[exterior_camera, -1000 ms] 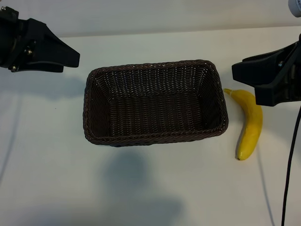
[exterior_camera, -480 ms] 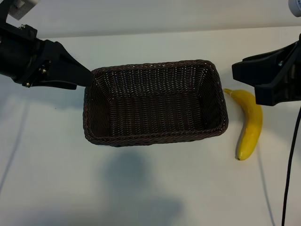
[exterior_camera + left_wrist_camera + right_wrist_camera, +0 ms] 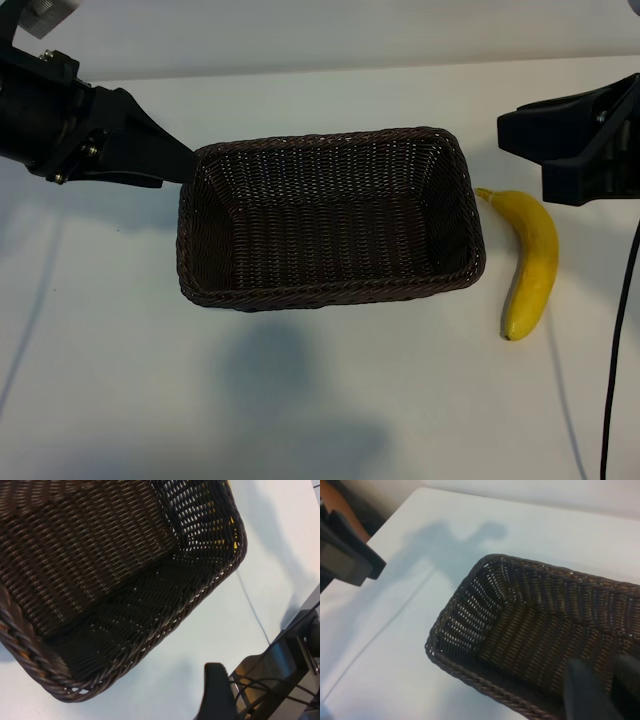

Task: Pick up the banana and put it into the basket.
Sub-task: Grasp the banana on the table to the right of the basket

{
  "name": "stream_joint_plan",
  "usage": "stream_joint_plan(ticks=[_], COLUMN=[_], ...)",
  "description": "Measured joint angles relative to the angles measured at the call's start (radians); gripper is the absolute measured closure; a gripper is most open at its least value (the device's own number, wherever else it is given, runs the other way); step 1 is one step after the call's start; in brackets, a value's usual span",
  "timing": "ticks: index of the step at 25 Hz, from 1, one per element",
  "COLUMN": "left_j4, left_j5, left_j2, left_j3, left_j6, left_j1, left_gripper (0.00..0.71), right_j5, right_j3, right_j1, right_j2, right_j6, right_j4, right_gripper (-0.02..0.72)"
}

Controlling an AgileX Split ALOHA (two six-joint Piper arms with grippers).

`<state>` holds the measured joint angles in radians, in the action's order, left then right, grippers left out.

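Observation:
The yellow banana [image 3: 533, 262] lies on the white table just right of the dark brown wicker basket [image 3: 330, 290], with its stem toward the far side. The basket has nothing in it. My right gripper [image 3: 507, 132] hovers beyond the banana's stem end, apart from it. In the right wrist view its fingers [image 3: 581, 690] stand a little apart with nothing between them, over the basket's [image 3: 470, 675] near wall. My left gripper [image 3: 180, 160] sits at the basket's far left corner. One finger [image 3: 216, 692] shows beside the basket [image 3: 125, 655], holding nothing.
A black cable [image 3: 618, 340] hangs down the right edge past the banana. Bare white table [image 3: 300, 400] stretches in front of the basket. A dark block of the other arm [image 3: 347, 555] shows at the left edge in the right wrist view.
The left gripper moved right to the basket's corner, then stayed. The right gripper shifted slightly up and to the right, and its fingers narrowed. Banana and basket have not moved.

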<state>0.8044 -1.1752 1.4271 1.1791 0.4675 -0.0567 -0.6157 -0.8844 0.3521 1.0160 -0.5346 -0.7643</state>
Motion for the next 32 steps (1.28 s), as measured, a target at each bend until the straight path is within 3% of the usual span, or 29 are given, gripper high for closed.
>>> stream_joint_plan(ticks=[6,10,13,19,22,28,30,32], left_j4=[0.000,0.000,0.000,0.000,0.000,0.005,0.011,0.020], left_j5=[0.000,0.000,0.000,0.000,0.000,0.000,0.000,0.000], left_j2=[0.000,0.000,0.000,0.000,0.000,0.000,0.000,0.000], left_j3=[0.000,0.000,0.000,0.000,0.000,0.000,0.000,0.000], left_j6=[0.001,0.018,0.022,0.023,0.027,0.047,0.050,0.057], left_j1=[0.000,0.000,0.000,0.000,0.000,0.000,0.000,0.000], left_gripper=[0.193,0.193,0.193,0.193,0.193,0.193,0.194,0.194], right_j5=[-0.004,-0.007,-0.021,-0.057,-0.104,-0.220,-0.271,-0.326], right_j3=[0.000,0.000,0.000,-0.003,-0.049,-0.229,-0.282,-0.324], right_j1=[0.000,0.000,0.000,0.000,0.000,-0.008,-0.032,-0.077], right_j2=[0.000,0.000,0.000,0.000,0.000,0.013,0.041,0.084], right_j6=[0.000,0.003,0.004,0.023,0.099,0.400,0.458,0.470], right_j4=[-0.001,-0.001,-0.001,0.017,0.113,0.523,0.599,0.625], right_gripper=[0.619,0.607,0.528,0.226,0.154,0.174,0.179,0.179])
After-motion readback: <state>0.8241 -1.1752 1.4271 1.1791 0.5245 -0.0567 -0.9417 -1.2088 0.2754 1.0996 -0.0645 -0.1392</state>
